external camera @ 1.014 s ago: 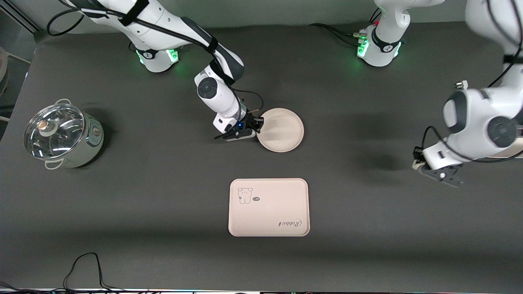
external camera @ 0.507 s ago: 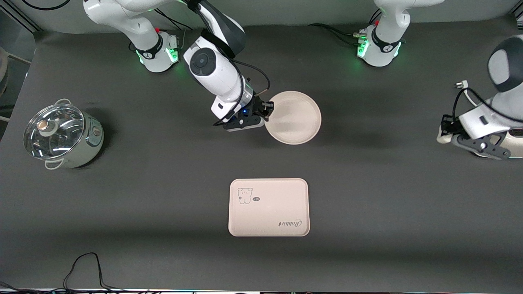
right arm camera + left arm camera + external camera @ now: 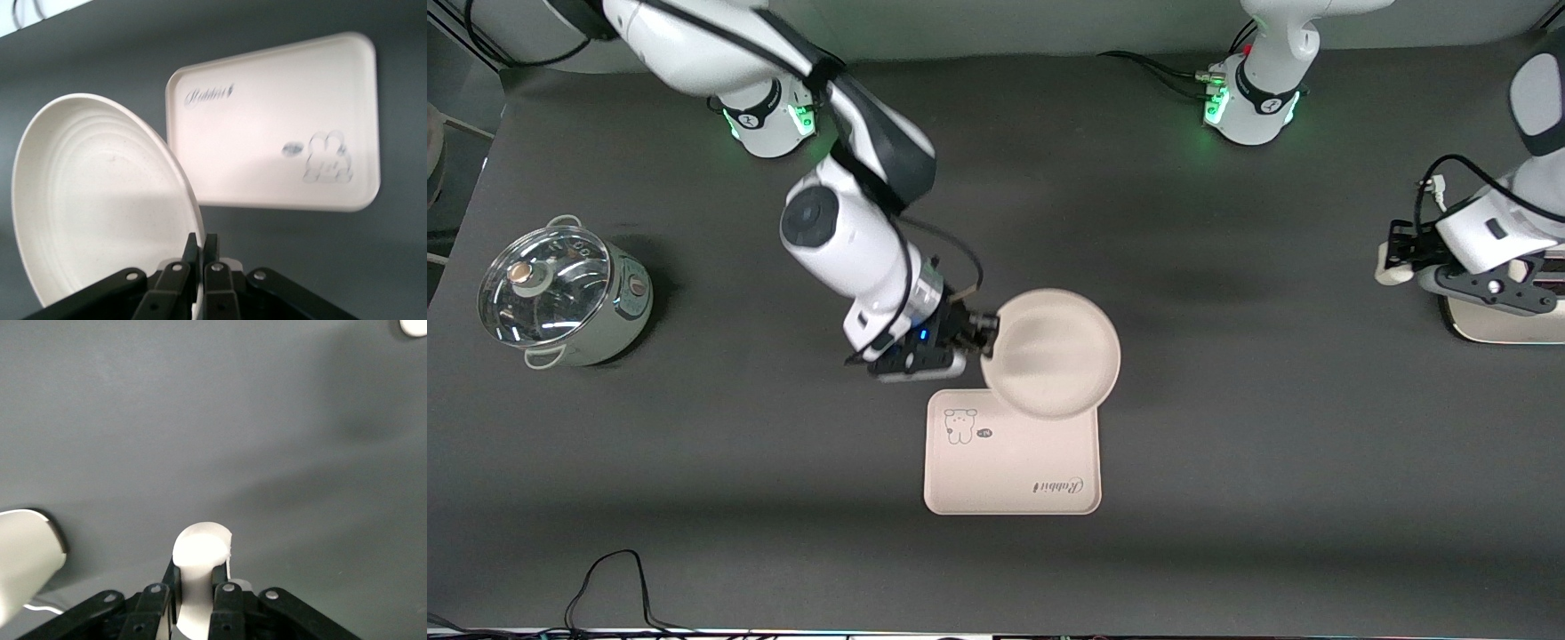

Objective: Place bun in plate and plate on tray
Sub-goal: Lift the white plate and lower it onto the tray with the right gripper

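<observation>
So the right end effector (image 3: 976,335) has the plate (image 3: 1052,353) pinched by its rim, fingers clamped tight on the edge, holding it up in the air over the tray's (image 3: 1011,467) edge that lies farther from the front camera. The plate's a plain cream round thing, shallow, with faint concentric rings inside and nothing in it. The tray is pale pink-cream, rounded corners, with a little cartoon animal (image 3: 960,425) and cursive "Rabbit" lettering (image 3: 1059,485), lying flat on the dark surface (image 3: 1272,462).

The left end effector (image 3: 1389,258) is up at the left arm's end of the surface, closed on the bun (image 3: 200,550), a smooth off-white lump poking out between the fingers.

There's also a glass-lidded pot (image 3: 565,293) at the right arm's end.
</observation>
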